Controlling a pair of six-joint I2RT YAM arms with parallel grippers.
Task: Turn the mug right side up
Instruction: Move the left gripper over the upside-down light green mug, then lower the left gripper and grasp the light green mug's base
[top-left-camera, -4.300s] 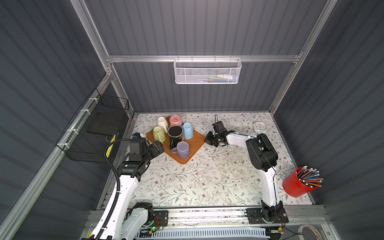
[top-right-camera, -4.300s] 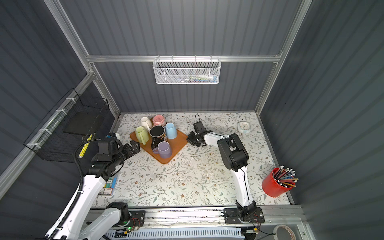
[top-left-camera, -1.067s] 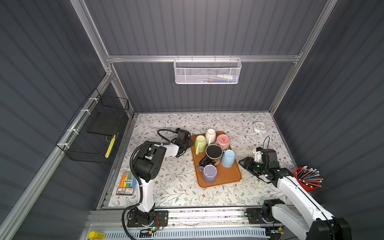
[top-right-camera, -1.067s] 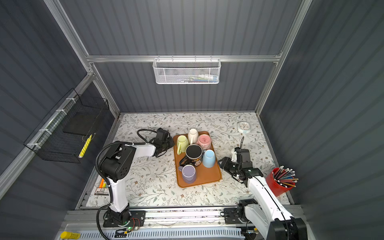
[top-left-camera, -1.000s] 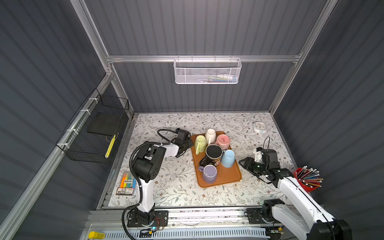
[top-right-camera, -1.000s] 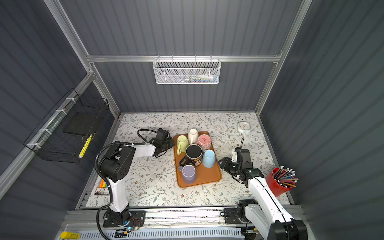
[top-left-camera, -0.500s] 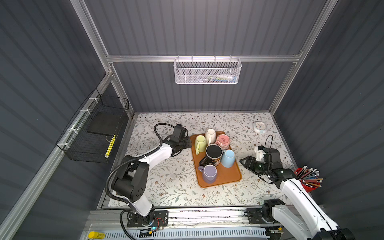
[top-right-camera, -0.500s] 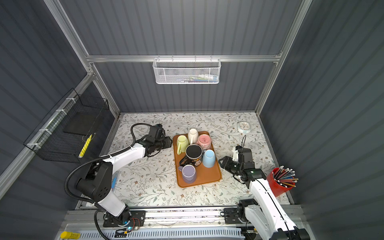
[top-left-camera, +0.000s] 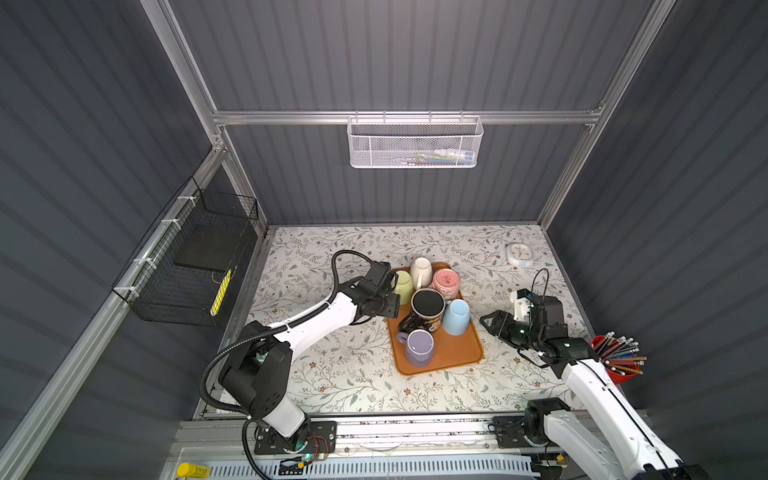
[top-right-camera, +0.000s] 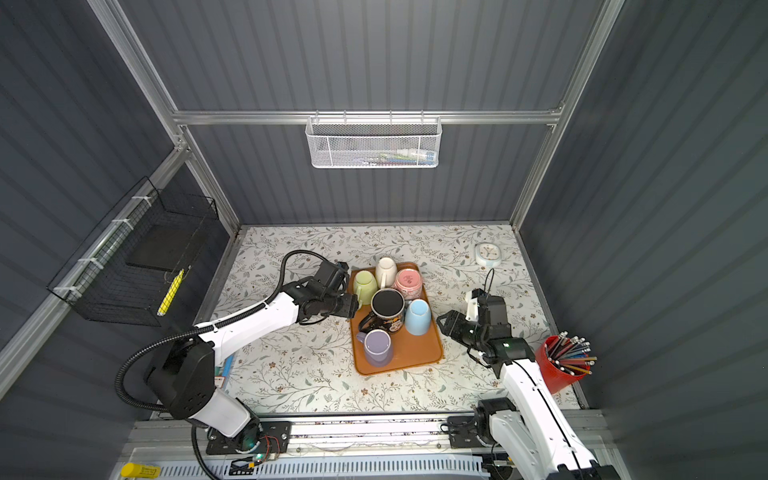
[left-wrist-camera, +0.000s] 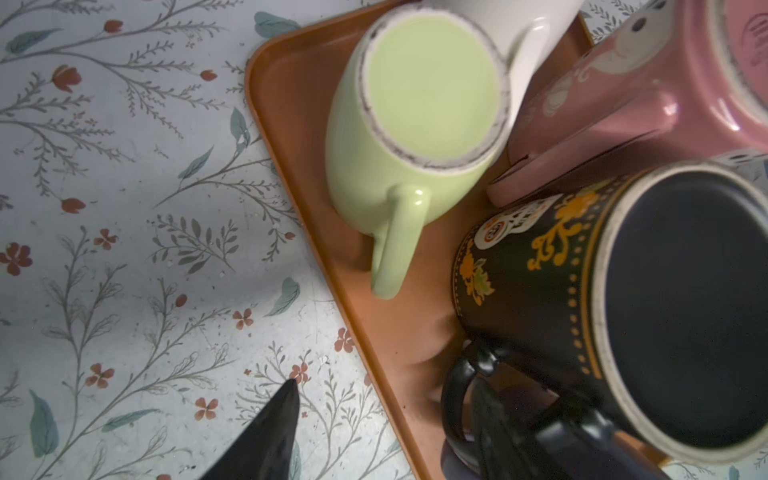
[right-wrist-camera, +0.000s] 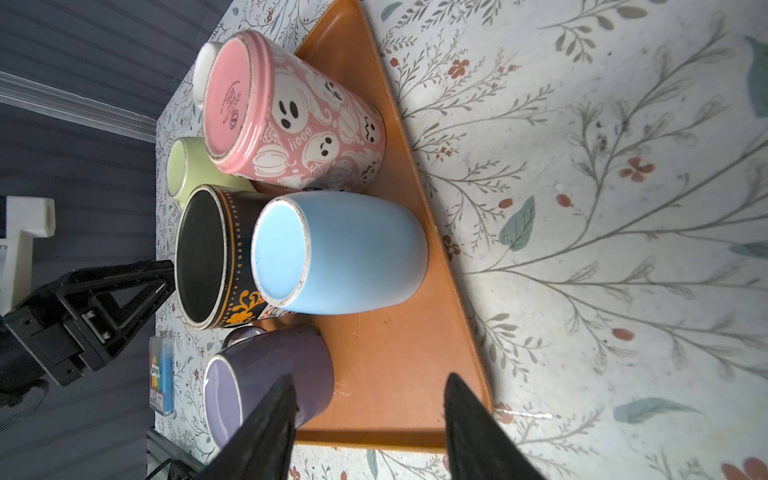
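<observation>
Orange tray (top-left-camera: 453, 353) carries six inverted mugs in a tight cluster. Green mug (top-left-camera: 402, 284), white mug (top-left-camera: 421, 270) and pink mug (top-left-camera: 446, 281) fill the far end. Black mug (top-left-camera: 428, 307) and blue mug (top-left-camera: 456, 316) stand mid-tray, just beside each other. Purple mug (top-left-camera: 419, 347) sits nearer, toward the left rim. Gaps between mugs are narrow.

Bare tray floor lies right of the purple mug, giving free entry from the near right corner. Left gripper (top-left-camera: 390, 301), jaws apart, stands at the left rim and blocks side approach to the green and black mugs. Right gripper (top-left-camera: 488, 322), jaws apart, stands over open surface (top-left-camera: 353, 374) right of the tray. Red pencil cup (top-left-camera: 615, 361) and clock (top-left-camera: 519, 254) stand well apart from the tray.
</observation>
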